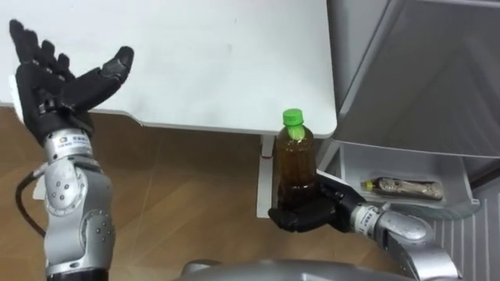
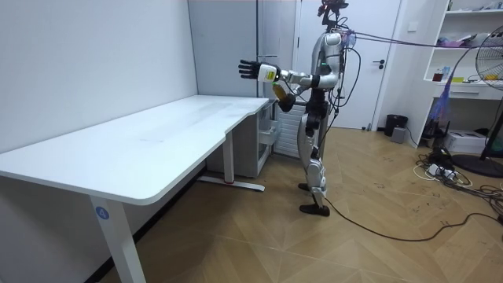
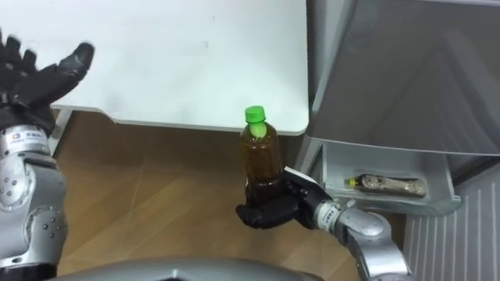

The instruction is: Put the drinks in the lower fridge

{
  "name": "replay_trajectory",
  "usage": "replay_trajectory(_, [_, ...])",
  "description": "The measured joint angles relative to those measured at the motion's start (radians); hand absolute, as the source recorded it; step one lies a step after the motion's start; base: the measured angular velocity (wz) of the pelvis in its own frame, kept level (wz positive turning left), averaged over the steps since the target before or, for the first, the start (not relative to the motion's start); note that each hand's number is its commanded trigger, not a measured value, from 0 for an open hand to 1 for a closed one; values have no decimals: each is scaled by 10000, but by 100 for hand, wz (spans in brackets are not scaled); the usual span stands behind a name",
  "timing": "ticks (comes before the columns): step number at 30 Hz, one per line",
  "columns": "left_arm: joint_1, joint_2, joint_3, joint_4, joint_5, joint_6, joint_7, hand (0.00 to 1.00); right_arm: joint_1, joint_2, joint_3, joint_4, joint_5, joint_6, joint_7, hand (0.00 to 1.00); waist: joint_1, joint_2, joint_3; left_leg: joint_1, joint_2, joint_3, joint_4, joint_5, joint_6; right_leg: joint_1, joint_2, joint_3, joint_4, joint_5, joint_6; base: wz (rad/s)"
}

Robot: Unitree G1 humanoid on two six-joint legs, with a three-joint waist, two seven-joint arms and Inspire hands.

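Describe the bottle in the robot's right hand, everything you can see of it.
The bottle is clear plastic with a bright green screw cap and a green strip just under it. It is filled almost to the shoulder with dark brown liquid. It stands upright in the air, before the white table's corner and beside the open lower fridge compartment. The right hand curls round its lower part; nothing else touches it.

Centre frame, I see a clear, glossy plastic bottle (image 1: 296,160); upper left, a smooth matt white tabletop (image 1: 219,55); lower left, a wood-grain floor (image 1: 180,203) with faint sheen.
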Motion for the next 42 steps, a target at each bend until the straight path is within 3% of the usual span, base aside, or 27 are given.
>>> replay_trajectory(3, [239, 20, -3, 865, -15, 4, 340, 0, 135, 67, 31, 7, 1, 146, -207, 100, 76, -21, -13, 82, 1, -3, -10, 0, 0, 33, 0, -2, -15, 0, 1, 0])
replay_trajectory(7, [704, 6, -71, 2011, -810, 119, 933, 0, 136, 88, 256, 14, 28, 454, -660, 100, 148, -123, -61, 98, 7, -11, -27, -1, 0, 85, 1, -24, -37, -4, 7, 0])
replay_trajectory(13, [680, 7, -124, 3985, -984, 122, 1229, 0, 82, 216, 313, 6, 167, 648, -828, 100, 336, -253, -75, 107, 0, -54, -78, -5, 1, 107, 0, -50, -33, 0, 13, 1])
replay_trajectory(16, [689, -7, -150, 4666, -1367, 214, 1336, 0, 66, 199, 404, 8, 233, 680, -874, 100, 371, -246, -71, 126, -1, -28, -174, -6, 4, 80, 4, -39, -17, 9, 24, 2])
replay_trajectory(20, [691, -5, -414, 5662, -1453, 508, 1314, 0, 31, 182, 642, 8, 516, 1023, -1047, 100, 351, -214, -67, 121, 0, -37, -175, -6, 4, 84, 5, -37, -21, 12, 22, 0])
replay_trajectory(28, [698, 39, -1441, 8060, -615, 1361, 130, 0, -94, 128, 713, 24, 575, 1210, -1031, 100, 150, -113, -17, -1, 13, -12, -237, -7, 3, -23, 30, -41, -79, 12, 23, 0])
replay_trajectory(30, [698, 34, -1691, 8413, 106, 1664, -361, 0, -148, 129, 712, 52, 574, 1210, -1031, 100, -27, -5, 45, -72, 13, -18, -235, -7, 3, -88, 31, -35, -74, 13, 24, 2])
replay_trajectory(36, [628, 98, -2109, 8776, 1441, 1770, -1288, 0, -194, 67, 723, 259, 684, 1209, -1064, 100, -419, 28, -4, -453, 8, 4, -156, -5, 3, -455, 15, -27, -7, 13, 24, 0])
replay_trajectory(42, [398, 249, -2183, 9172, 2804, 1902, -2382, 0, -210, 13, 601, 820, 939, 1204, -1149, 100, -781, -171, -45, -738, -12, 90, 1, -4, 3, -655, -22, -41, -10, 13, 24, 0])
